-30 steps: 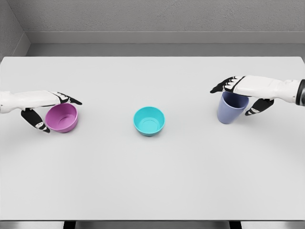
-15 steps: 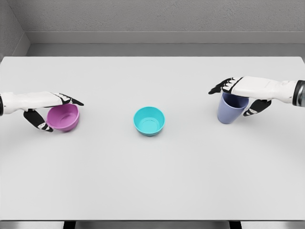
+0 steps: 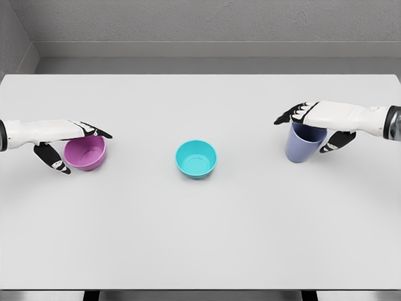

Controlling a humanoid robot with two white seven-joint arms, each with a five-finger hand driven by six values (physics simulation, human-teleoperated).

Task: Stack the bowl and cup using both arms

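Each robot hand is around its load, left robot hand on the round purple plastic bowl, right robot hand on the tall lavender-blue cup, probably for carrying to the small teal bowl mid-counter.

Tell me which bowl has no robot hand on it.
The teal bowl at the table's centre; the purple bowl sits under the left robot hand.

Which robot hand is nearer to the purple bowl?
Left. The left robot hand is around the purple bowl; the right robot hand is far across the table, at the blue cup.
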